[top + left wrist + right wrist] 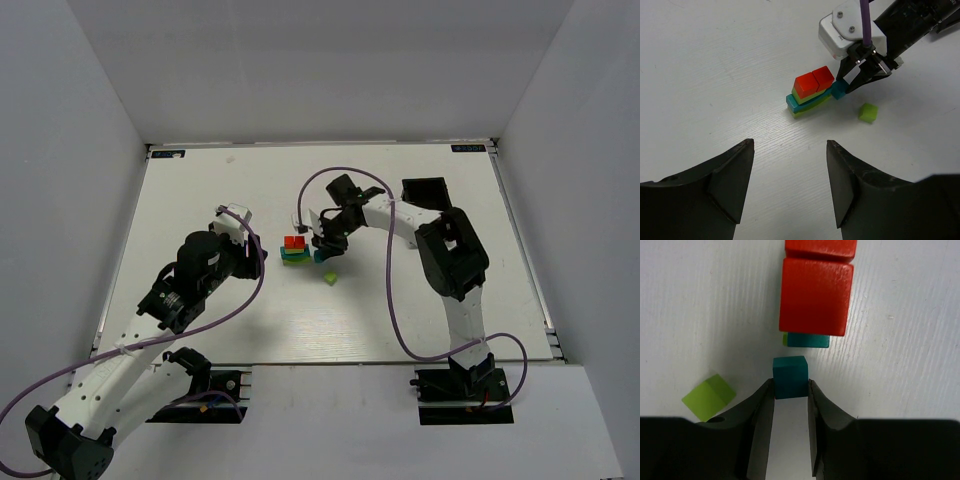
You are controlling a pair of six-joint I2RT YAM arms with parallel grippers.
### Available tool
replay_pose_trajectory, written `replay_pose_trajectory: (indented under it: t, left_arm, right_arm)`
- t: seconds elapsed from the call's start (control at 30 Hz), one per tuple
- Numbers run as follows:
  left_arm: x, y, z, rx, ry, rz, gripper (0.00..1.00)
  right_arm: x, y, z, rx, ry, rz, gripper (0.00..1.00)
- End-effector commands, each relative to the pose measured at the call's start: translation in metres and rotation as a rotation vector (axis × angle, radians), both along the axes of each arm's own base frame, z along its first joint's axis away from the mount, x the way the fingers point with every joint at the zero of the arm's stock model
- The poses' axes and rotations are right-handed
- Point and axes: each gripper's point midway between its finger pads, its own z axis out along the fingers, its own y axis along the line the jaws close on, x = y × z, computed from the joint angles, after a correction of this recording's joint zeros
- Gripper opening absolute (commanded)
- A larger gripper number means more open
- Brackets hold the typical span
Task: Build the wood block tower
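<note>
The wood block tower [294, 250] stands mid-table: lime-green and teal flat bars with two red cubes on top, also in the left wrist view [809, 91] and the right wrist view [816, 295]. My right gripper [322, 246] is shut on a teal cube [790, 377], held just to the right of the tower; the cube also shows in the left wrist view [839, 89]. A loose lime-green cube [330, 278] lies on the table beside it, seen too in both wrist views [868, 112] [708, 396]. My left gripper [790, 150] is open and empty, left of the tower.
A black rectangular bin [425, 190] sits at the back right behind the right arm. The right arm's purple cable [392, 300] loops over the table. White walls close in the table [250, 320] on three sides.
</note>
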Motion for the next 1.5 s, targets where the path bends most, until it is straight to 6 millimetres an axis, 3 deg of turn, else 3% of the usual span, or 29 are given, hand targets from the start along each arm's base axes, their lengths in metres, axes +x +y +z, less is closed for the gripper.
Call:
replay_pose_trajectory:
  t: [0.0, 0.33, 0.87, 1.47]
  left_arm:
    - [0.0, 0.0, 0.008, -0.015, -0.02, -0.002, 0.7]
    - [0.0, 0.0, 0.008, -0.015, -0.02, -0.002, 0.7]
    - [0.0, 0.0, 0.008, -0.015, -0.02, -0.002, 0.7]
    - [-0.001, 0.001, 0.01, -0.02, -0.028, -0.002, 0.7]
  right_arm:
    - [0.014, 0.014, 0.011, 0.031, -0.02, -0.056, 0.13]
    - [0.02, 0.021, 0.01, 0.029, -0.049, -0.102, 0.13]
    - [0.011, 0.025, 0.008, 0.023, -0.04, -0.085, 0.16]
    - [0.006, 0.024, 0.006, 0.011, -0.035, -0.074, 0.31]
